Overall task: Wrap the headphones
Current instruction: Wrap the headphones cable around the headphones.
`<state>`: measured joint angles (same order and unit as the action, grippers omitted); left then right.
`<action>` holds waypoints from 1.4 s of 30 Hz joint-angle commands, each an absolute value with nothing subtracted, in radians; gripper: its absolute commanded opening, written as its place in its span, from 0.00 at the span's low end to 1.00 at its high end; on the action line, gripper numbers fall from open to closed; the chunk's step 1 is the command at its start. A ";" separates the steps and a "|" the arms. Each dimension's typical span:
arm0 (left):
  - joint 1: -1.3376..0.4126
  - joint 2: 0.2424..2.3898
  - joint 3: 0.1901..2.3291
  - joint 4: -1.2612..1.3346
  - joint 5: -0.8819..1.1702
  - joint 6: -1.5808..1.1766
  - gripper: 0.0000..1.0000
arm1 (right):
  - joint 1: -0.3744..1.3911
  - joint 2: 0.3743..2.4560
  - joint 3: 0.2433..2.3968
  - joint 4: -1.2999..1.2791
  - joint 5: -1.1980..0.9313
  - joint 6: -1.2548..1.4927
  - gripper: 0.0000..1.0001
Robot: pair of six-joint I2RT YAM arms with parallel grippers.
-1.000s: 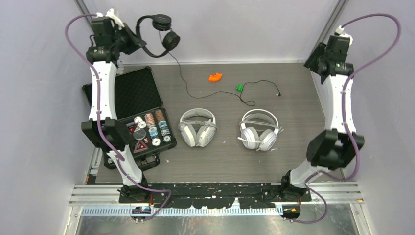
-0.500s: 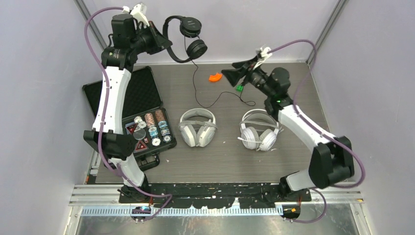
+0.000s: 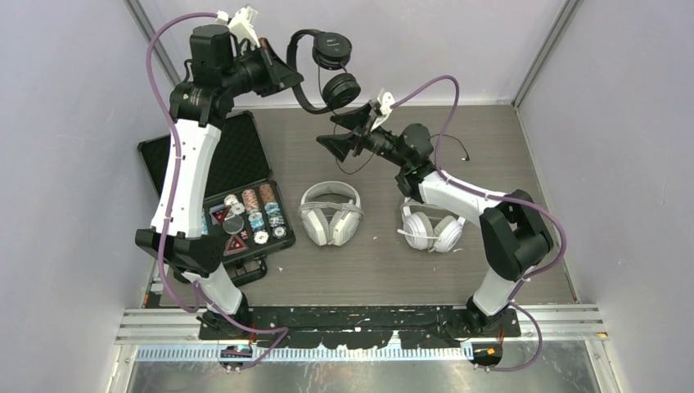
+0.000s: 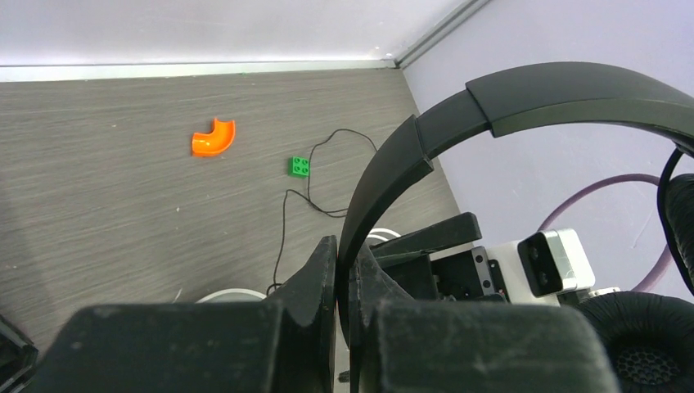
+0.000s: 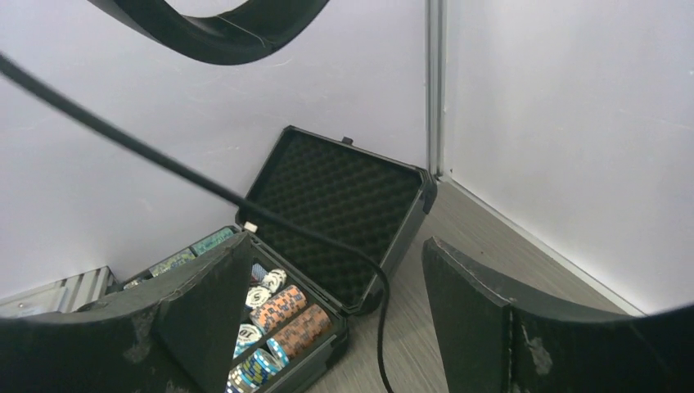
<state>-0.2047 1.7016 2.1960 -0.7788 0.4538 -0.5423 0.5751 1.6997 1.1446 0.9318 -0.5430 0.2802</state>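
Headphones (image 3: 331, 70), the black pair, hang above the far end of the table (image 3: 376, 262) in the top view, held by the left gripper (image 3: 282, 75); the right gripper (image 3: 327, 131) gapes just below.

Left wrist: fingers pinch the headband (image 4: 425, 139).

Right wrist: the loose cable (image 5: 311, 233) crosses between spread fingers, so wrapping seems unstarted.

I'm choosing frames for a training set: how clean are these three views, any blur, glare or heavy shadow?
Top view: even light, sharp, faint shadows on the table. Left wrist view: black headband and left gripper loom close, dark and slightly soft; the orange piece is crisp. Right wrist view: black cable blurs near the lens; chip case is clear. No harsh glare.
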 commanded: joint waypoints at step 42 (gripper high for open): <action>-0.298 1.672 2.250 -0.997 0.372 -0.119 0.00 | 0.373 1.441 0.979 0.605 -0.583 0.337 0.00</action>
